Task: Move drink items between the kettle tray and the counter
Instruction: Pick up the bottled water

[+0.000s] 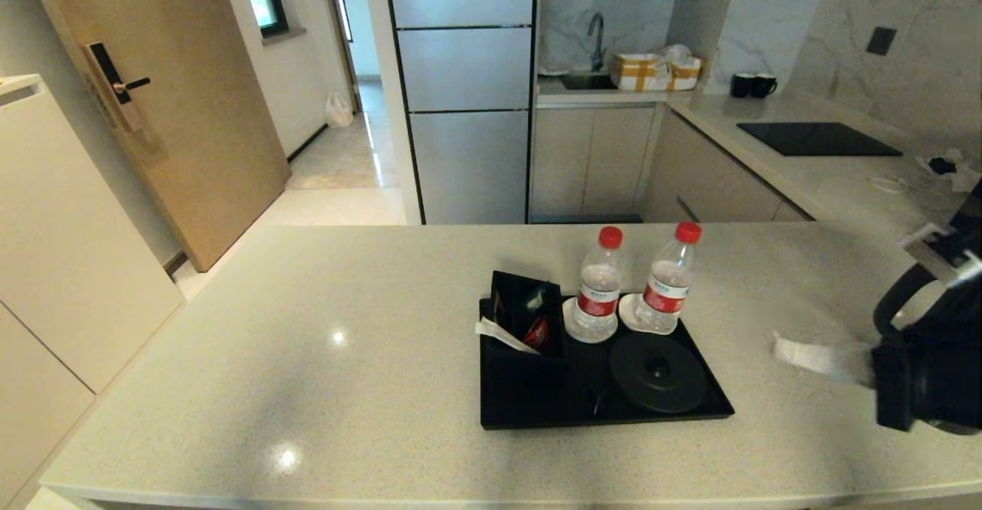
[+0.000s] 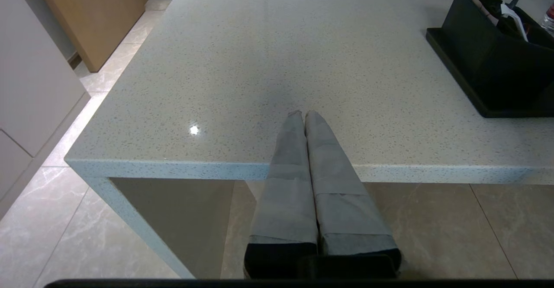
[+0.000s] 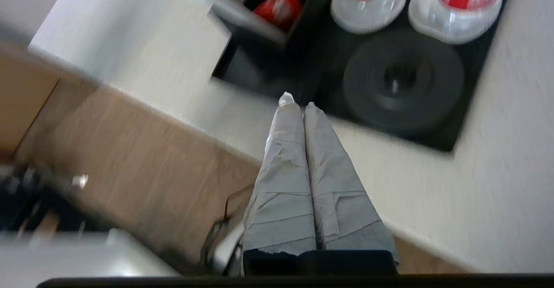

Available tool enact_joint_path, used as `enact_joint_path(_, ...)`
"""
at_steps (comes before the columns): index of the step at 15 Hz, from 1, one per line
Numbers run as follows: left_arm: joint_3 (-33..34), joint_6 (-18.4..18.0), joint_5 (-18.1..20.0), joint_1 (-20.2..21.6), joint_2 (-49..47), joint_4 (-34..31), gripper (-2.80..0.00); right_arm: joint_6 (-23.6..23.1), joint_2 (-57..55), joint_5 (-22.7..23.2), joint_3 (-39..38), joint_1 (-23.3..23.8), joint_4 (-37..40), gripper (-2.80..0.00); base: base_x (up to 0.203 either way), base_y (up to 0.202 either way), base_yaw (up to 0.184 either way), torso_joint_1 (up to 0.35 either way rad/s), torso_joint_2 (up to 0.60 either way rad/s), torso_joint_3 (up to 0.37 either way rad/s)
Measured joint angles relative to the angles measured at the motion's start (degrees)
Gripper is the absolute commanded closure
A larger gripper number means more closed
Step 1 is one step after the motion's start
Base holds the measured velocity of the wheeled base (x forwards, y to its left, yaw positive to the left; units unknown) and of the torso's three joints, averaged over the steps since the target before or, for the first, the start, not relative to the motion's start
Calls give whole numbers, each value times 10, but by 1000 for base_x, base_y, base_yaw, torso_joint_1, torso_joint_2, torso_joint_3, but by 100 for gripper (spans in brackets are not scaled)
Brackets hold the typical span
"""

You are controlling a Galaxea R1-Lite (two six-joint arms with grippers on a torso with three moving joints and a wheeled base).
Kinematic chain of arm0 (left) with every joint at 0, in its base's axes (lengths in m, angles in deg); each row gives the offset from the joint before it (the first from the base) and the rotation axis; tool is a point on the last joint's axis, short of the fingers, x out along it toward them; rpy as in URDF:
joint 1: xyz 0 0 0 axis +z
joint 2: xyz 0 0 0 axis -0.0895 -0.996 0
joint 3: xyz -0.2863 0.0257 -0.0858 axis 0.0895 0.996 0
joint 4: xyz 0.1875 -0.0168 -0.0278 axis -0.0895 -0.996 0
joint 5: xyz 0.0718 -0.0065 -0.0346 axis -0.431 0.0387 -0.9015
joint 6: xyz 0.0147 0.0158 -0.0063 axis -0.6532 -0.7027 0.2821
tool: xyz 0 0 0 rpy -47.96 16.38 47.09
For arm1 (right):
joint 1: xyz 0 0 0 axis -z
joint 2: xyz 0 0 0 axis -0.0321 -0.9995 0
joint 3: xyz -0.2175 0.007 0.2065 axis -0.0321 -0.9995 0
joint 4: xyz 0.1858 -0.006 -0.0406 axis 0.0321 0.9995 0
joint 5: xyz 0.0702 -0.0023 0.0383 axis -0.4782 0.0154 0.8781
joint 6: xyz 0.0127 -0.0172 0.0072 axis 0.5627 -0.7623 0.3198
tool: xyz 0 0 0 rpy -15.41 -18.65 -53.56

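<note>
- Right gripper [image 3: 296,104] pressed closed, empty, hovering right of the kettle tray [image 1: 537,414], tips toward the round kettle base [image 1: 658,372].
- Both water bottles [image 1: 598,284] stand on coasters at the tray's far side; the base is bare.
- Judgement: approach step; next it must open its fingers and line up on a bottle.
- Left gripper [image 2: 302,114] closed, empty, parked at the counter's [image 1: 307,326] near edge.
- No kettle identifiable; the right arm is cut off at the frame edge.

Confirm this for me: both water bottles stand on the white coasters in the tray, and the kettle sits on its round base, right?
Not quite. Both water bottles do stand on the white coasters in the tray, but the round base is bare: no kettle sits on it, as the head view shows.
</note>
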Motion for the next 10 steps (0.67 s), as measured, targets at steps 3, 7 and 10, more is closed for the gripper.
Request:
enact_joint_path(3,0,0,0,0,0,0,0,29,-101,-41,3,-27,-126,0,0,0,0,0,0,0)
enact_joint_path(7,0,0,0,0,0,0,0,33,-193,-70,2,-33,-213,0,0,0,0,0,0,0)
enact_joint_path(10,0,0,0,0,0,0,0,34,-234,-106,-3,-35,-274,-280,0,0,0,0,0,0)
